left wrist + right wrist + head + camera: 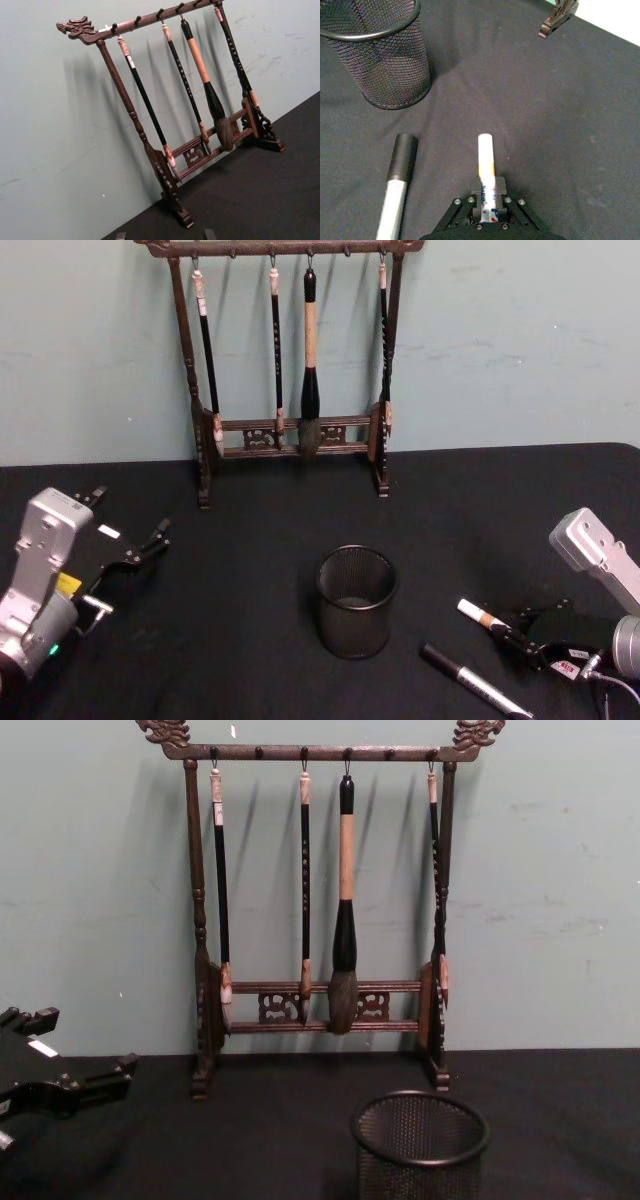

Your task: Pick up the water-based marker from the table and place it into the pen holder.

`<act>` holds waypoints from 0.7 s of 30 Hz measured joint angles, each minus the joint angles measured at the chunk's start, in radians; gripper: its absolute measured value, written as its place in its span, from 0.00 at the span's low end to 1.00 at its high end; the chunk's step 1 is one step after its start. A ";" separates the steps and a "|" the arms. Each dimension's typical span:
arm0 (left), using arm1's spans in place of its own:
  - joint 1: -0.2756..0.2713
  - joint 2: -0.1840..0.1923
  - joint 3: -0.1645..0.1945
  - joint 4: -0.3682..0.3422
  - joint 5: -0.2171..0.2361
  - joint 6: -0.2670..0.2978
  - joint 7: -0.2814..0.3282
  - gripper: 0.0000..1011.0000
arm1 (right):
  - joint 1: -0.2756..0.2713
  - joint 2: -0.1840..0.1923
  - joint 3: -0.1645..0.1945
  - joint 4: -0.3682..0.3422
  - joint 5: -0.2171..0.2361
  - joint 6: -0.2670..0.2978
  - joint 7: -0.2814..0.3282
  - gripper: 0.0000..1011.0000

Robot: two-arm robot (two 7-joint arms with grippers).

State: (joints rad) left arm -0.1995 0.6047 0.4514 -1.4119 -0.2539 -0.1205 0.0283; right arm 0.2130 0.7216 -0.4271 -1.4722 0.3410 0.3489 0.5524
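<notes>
The right hand (489, 197) is gripping the thick white-capped marker (486, 150) near the round black wire-mesh pen holder (380, 65); the left hand (128, 514) is hanging open.

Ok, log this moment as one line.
phase: grasp | right gripper: shut on marker, right of holder | left gripper: open, parked left | holder: empty

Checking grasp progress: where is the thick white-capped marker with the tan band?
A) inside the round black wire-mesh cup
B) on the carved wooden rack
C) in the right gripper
C: the right gripper is shut on the white-capped marker, which is outside the black wire-mesh cup.
</notes>
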 joint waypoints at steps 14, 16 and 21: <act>0.000 0.000 0.000 0.000 0.000 0.000 0.000 1.00 | -0.005 0.001 0.014 -0.013 0.017 -0.006 0.003 0.16; 0.000 0.000 0.000 0.000 0.000 0.000 0.000 1.00 | -0.008 0.000 0.026 -0.028 0.020 -0.023 -0.008 0.16; 0.000 0.000 0.000 0.000 0.000 0.000 0.000 1.00 | -0.020 -0.007 0.056 -0.055 0.028 -0.064 -0.036 0.16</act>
State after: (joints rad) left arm -0.1996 0.6047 0.4513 -1.4119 -0.2539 -0.1205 0.0283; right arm 0.1930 0.7141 -0.3713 -1.5274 0.3690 0.2846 0.5166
